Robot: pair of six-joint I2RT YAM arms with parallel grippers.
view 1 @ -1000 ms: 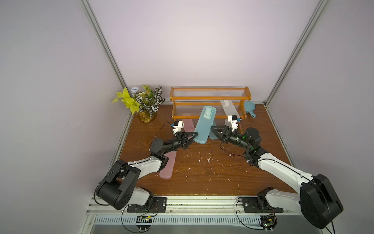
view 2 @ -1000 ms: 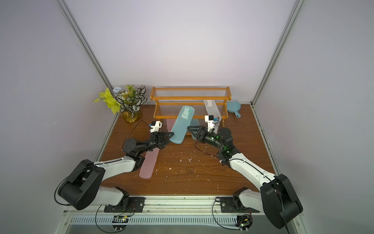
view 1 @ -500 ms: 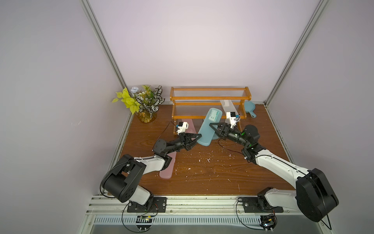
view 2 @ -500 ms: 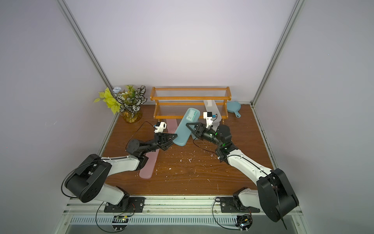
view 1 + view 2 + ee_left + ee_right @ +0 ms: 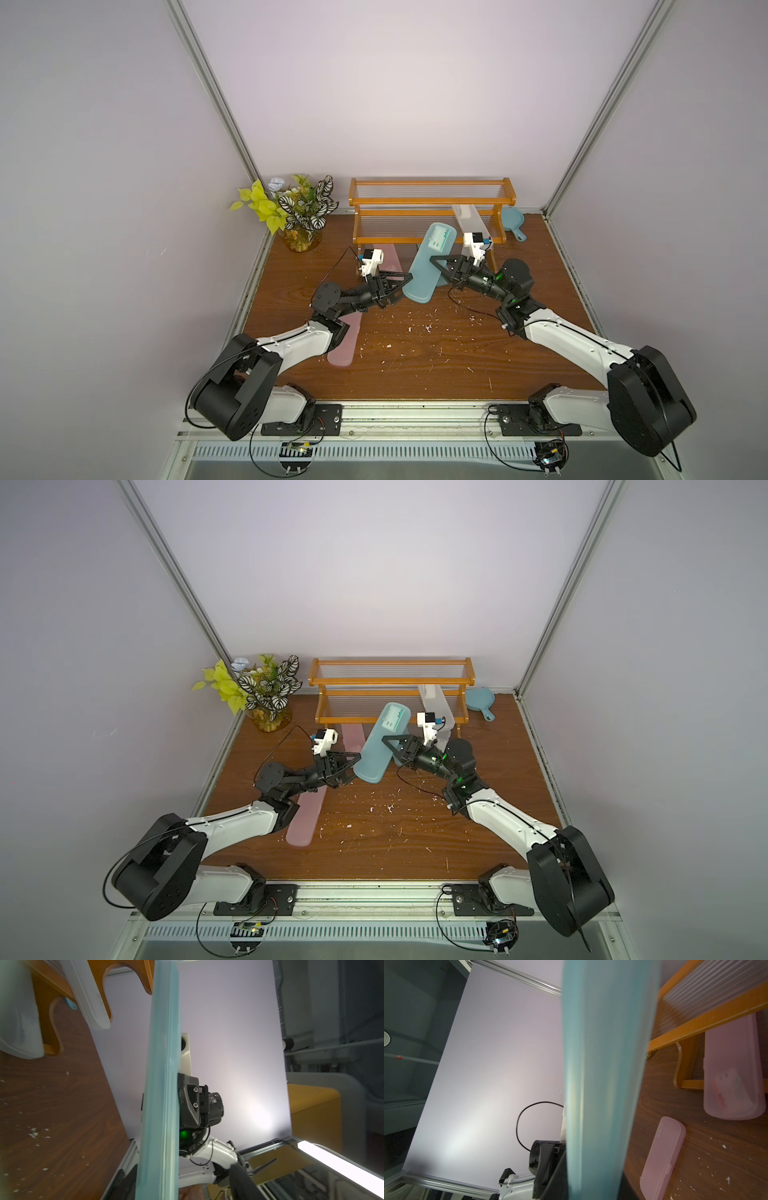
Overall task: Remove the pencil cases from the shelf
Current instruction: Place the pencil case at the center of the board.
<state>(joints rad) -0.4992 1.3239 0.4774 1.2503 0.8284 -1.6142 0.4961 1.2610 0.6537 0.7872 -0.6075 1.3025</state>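
The teal case (image 5: pixel 424 266) has changed claws: the right claw (image 5: pixel 438 272) now pinches it, and the left claw (image 5: pixel 404 286) has spread open. The case is clear of the shelf (image 5: pixel 432 202).

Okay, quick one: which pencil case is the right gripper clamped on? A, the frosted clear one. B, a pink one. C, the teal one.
C: the right gripper is shut on the teal pencil case, while a pink case lies on the table and the frosted clear case rests on the shelf, with no gripper on either.
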